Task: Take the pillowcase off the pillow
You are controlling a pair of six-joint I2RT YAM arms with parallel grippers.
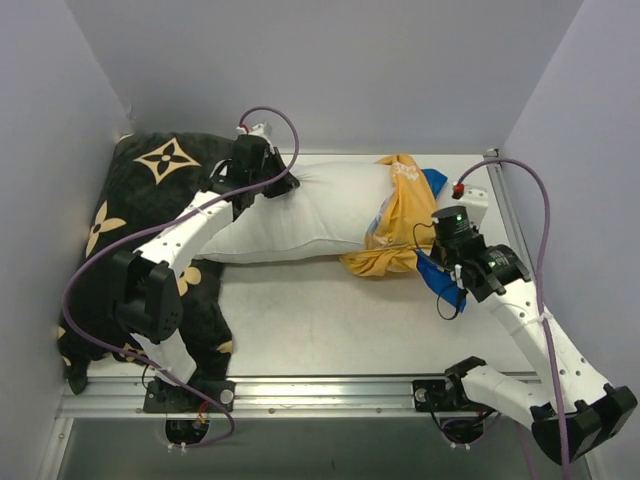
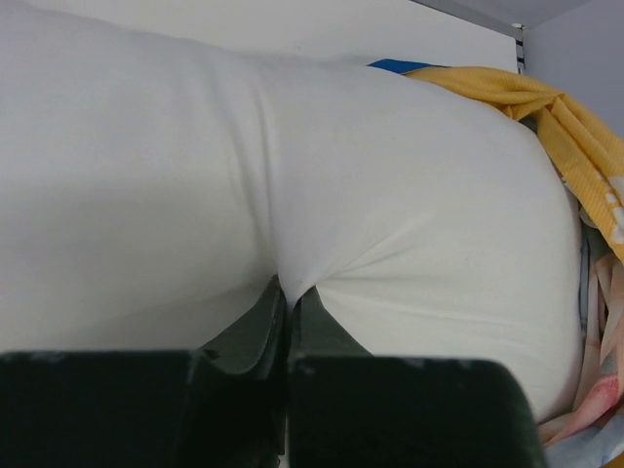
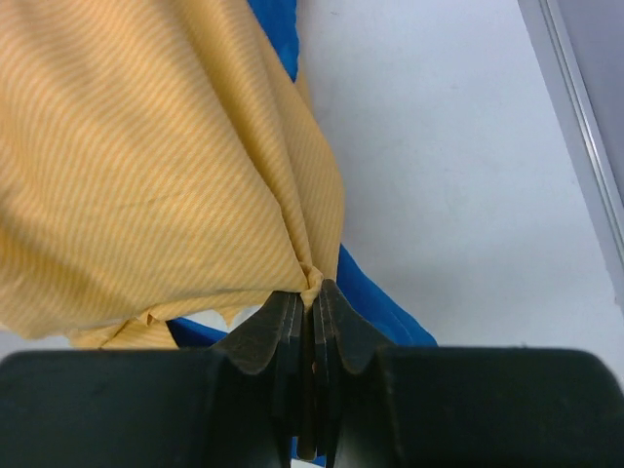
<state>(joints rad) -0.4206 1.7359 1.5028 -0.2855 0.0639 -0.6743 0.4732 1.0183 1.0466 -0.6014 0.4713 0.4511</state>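
The white pillow (image 1: 300,212) lies across the table, mostly bare. The pillowcase (image 1: 400,215), turned orange-yellow side out with blue showing at its edges, is bunched around the pillow's right end. My left gripper (image 1: 275,185) is shut on a pinch of the pillow's middle; the left wrist view shows the pillow (image 2: 292,175) puckered into the closed gripper (image 2: 290,292). My right gripper (image 1: 437,262) is shut on the pillowcase's edge; the right wrist view shows the pillowcase (image 3: 146,166) pinched in the gripper (image 3: 314,288).
A black cushion with tan flower motifs (image 1: 150,200) lies at the far left, under the left arm. A metal rail (image 1: 300,392) runs along the near edge. Walls close in the left, back and right sides.
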